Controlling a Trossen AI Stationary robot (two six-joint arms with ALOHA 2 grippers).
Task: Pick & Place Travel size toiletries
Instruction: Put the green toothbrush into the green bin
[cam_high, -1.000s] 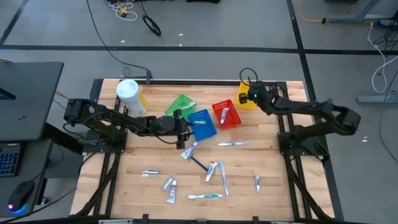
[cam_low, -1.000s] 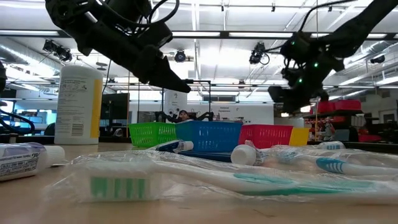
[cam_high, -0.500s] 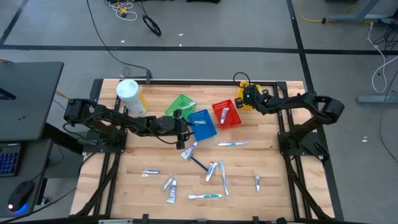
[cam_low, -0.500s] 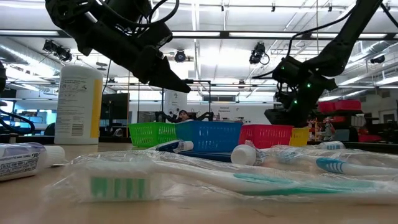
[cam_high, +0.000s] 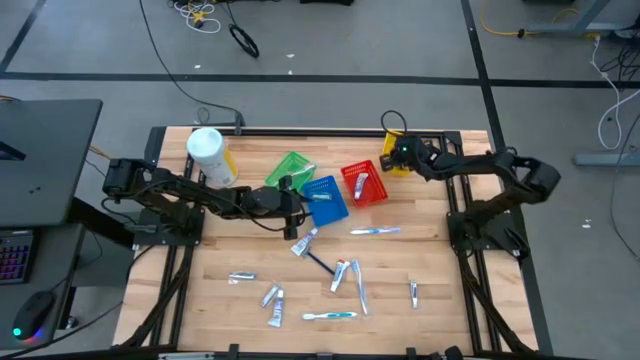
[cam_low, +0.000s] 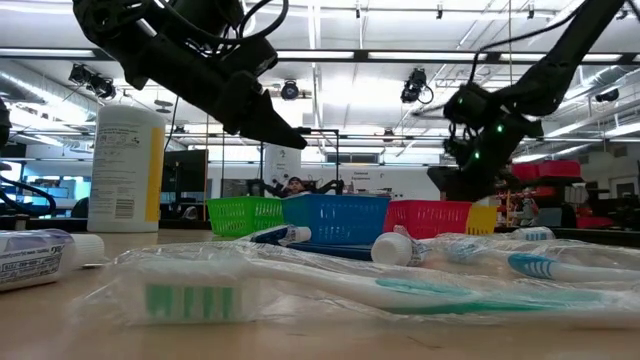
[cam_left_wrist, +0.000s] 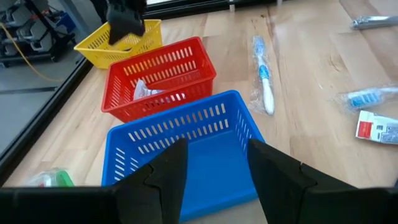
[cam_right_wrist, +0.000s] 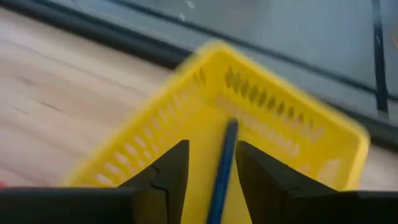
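Baskets: yellow (cam_high: 391, 160), red (cam_high: 366, 185), blue (cam_high: 327, 200), green (cam_high: 290, 167); dk-blue razor (cam_right_wrist: 221, 168).

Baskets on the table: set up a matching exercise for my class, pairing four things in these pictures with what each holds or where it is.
Things:
1. red basket
2. blue basket
3. yellow basket
4. right gripper

States:
A. a slim dark blue item stands in it
B. a white toothpaste tube lies inside
C. hangs over the yellow basket, fingers apart
D. a small wrapped item lies in it, left gripper open above it

Pairs: 1-B, 2-D, 3-A, 4-C
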